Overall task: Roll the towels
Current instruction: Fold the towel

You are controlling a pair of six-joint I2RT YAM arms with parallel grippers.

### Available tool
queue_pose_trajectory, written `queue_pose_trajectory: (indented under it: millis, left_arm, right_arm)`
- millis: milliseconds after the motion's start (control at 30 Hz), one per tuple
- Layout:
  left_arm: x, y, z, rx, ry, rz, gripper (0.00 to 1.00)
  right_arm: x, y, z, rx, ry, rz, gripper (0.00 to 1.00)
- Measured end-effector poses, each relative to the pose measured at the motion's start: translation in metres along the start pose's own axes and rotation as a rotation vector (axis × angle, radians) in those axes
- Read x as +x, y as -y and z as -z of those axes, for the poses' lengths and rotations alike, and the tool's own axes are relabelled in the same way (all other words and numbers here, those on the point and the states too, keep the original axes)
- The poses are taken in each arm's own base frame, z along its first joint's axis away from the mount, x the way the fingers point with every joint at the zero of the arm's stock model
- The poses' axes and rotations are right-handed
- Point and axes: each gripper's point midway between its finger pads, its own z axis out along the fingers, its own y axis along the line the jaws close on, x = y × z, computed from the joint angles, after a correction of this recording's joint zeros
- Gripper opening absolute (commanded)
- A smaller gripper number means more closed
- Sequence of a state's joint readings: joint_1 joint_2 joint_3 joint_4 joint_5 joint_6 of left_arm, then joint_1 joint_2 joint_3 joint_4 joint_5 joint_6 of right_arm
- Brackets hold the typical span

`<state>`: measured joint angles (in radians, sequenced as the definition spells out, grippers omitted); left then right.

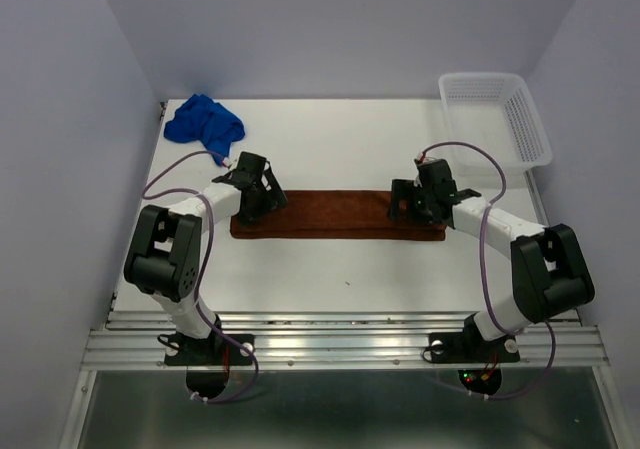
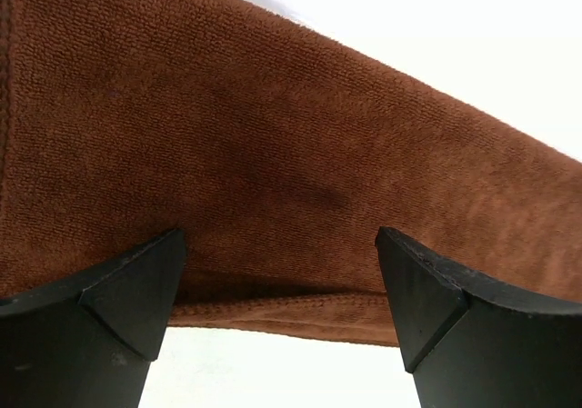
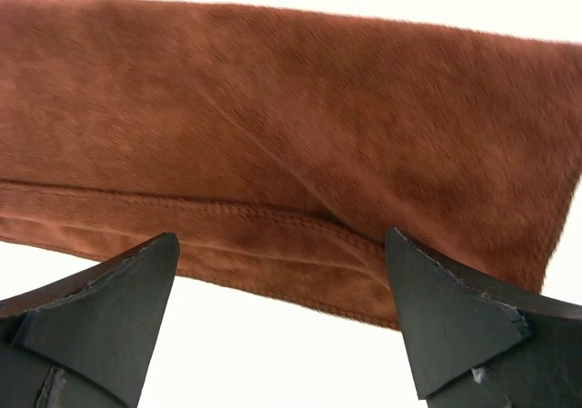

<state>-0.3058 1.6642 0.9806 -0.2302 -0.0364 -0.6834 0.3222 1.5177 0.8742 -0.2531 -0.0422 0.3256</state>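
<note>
Over the brown towel [image 1: 335, 215] on the desk [image 1: 330, 149], left gripper [image 2: 282, 267] and right gripper [image 3: 282, 276] spread apart.
Beyond the left, crumpled blue towel [image 1: 205, 124]; beyond the right, white mesh basket [image 1: 495, 119].

Folded towel [image 1: 335, 214] crosswise at centre; crumpled towel [image 1: 205, 124] far-left corner; basket [image 1: 527, 127] far-right corner.

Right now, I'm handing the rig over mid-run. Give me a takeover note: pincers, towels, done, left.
Pincers: left pincer open, holding nothing, low over the left end of the brown towel; right pincer open, holding nothing, low over its right end.
Towels: brown towel lies flat on the table as a long strip, apparently folded lengthwise, unrolled. The blue towel is crumpled in the far left corner.
Done: nothing rolled.
Left: roll both towels.
</note>
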Motion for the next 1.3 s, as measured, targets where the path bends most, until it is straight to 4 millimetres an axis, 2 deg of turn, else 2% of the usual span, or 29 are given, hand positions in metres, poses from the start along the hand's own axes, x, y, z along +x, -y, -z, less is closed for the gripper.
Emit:
queue_pose_trajectory:
  millis: [333, 433, 600, 733, 867, 933, 1033, 1167, 1300]
  left_arm:
    - [-0.001, -0.007, -0.003, -0.006, 0.012, 0.010, 0.99]
    - [-0.005, -0.013, -0.002, -0.012, 0.025, 0.024, 0.99]
    - [-0.010, -0.024, -0.001, -0.032, 0.041, 0.034, 0.99]
    - [-0.011, -0.026, -0.001, -0.032, 0.041, 0.023, 0.99]
    - [-0.010, -0.026, -0.001, -0.031, 0.039, 0.014, 0.99]
    - [-0.010, -0.026, -0.001, -0.029, 0.039, 0.011, 0.99]
    - [-0.010, -0.026, -0.001, -0.028, 0.038, 0.008, 0.99]
    - [-0.010, -0.026, -0.001, -0.029, 0.038, 0.005, 0.99]
    - [-0.010, -0.026, -0.001, -0.029, 0.038, 0.005, 0.99]
  right_arm:
    - [0.050, 0.043, 0.011, 0.180, -0.062, -0.051, 1.00]
    - [0.051, 0.048, 0.024, 0.212, -0.043, -0.084, 1.00]
    - [0.039, 0.045, 0.044, 0.210, 0.021, -0.116, 1.00]
    - [0.030, 0.023, 0.050, 0.090, 0.039, -0.078, 1.00]
    - [0.006, -0.019, 0.051, -0.043, 0.069, 0.001, 1.00]
    - [-0.009, -0.043, 0.046, -0.098, 0.086, 0.042, 1.00]
    - [-0.021, -0.070, 0.031, -0.152, 0.087, 0.075, 1.00]
    - [-0.017, -0.083, 0.002, -0.161, 0.037, 0.091, 1.00]
    - [0.002, -0.079, -0.023, -0.134, -0.036, 0.080, 1.00]
